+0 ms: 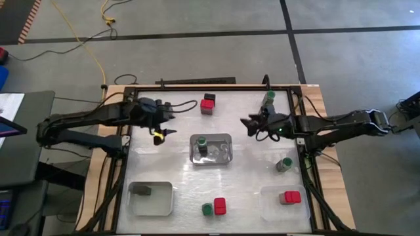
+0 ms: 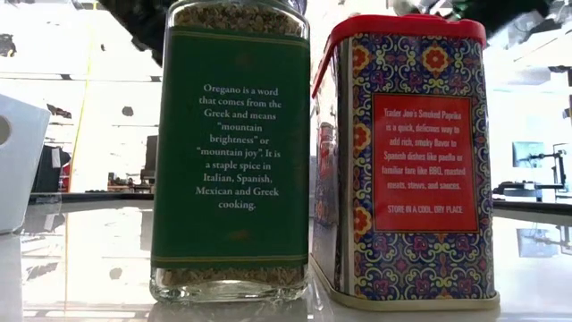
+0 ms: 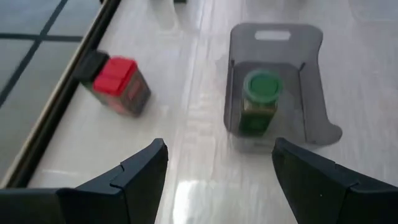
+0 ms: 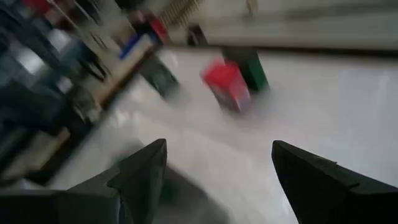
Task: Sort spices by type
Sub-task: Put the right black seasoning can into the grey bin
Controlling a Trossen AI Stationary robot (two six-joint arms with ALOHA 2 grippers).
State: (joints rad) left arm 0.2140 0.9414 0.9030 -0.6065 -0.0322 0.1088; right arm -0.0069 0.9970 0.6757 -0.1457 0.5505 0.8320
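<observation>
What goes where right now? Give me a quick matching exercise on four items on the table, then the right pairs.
Things:
1. middle tray
2. left-corner tray
3. right-corner tray
4. left gripper

What fits:
A. holds a red-topped tin
B. holds a green-lidded jar
C. open and holding nothing, above the table between the middle tray and the table's left side
D. holds a dark box

Pairs: 1-B, 2-D, 3-A, 4-C
</observation>
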